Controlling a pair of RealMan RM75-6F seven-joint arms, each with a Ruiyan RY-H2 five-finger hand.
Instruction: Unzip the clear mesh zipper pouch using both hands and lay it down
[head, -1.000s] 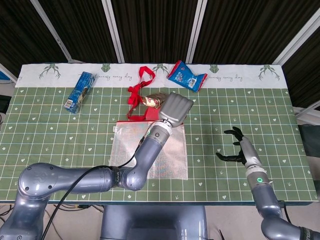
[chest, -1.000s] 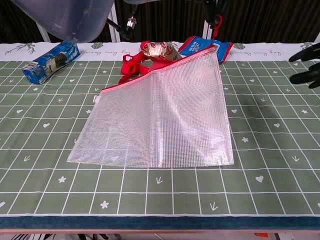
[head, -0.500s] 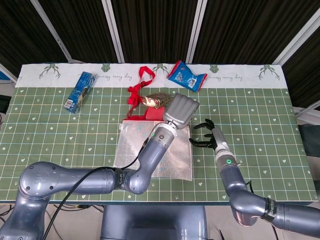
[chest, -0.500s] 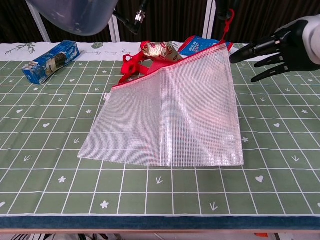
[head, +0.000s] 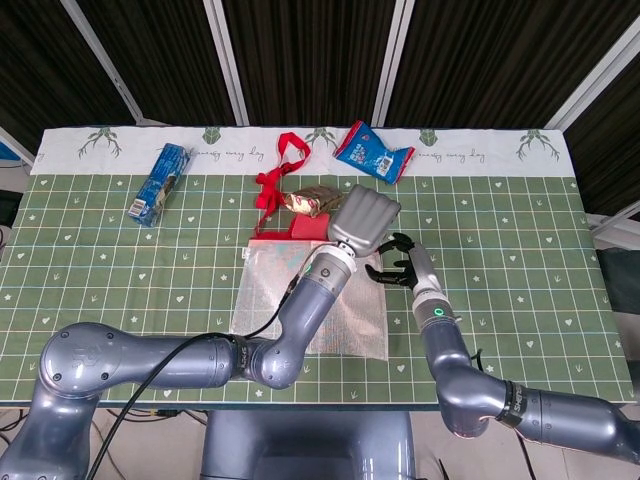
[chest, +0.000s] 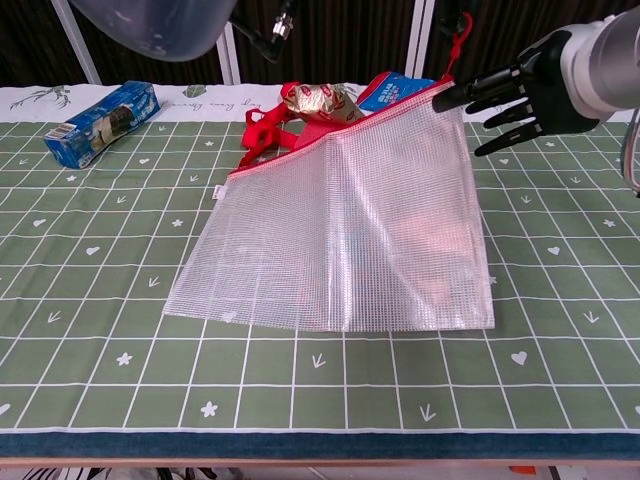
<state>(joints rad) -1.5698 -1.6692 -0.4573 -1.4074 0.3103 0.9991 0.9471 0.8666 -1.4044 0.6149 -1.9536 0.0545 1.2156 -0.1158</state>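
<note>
Green gridded cloth covers the counter (chest: 90, 350), dark slats behind. Centre stage, the clear mesh zipper pouch (chest: 350, 230) has one red-zippered corner lifted by the left robot hand (head: 362, 220), which holds that corner up from above; its lower edge lies on the cloth. Big move on the other side: the right robot hand (chest: 520, 90), well off to the side a second ago, has swept in and now hovers just beside the raised corner, fingers spread, holding nothing. Looks like it's lining up for the zipper pull (chest: 458, 30). Zipper appears closed, so unzipping hasn't started.
</note>
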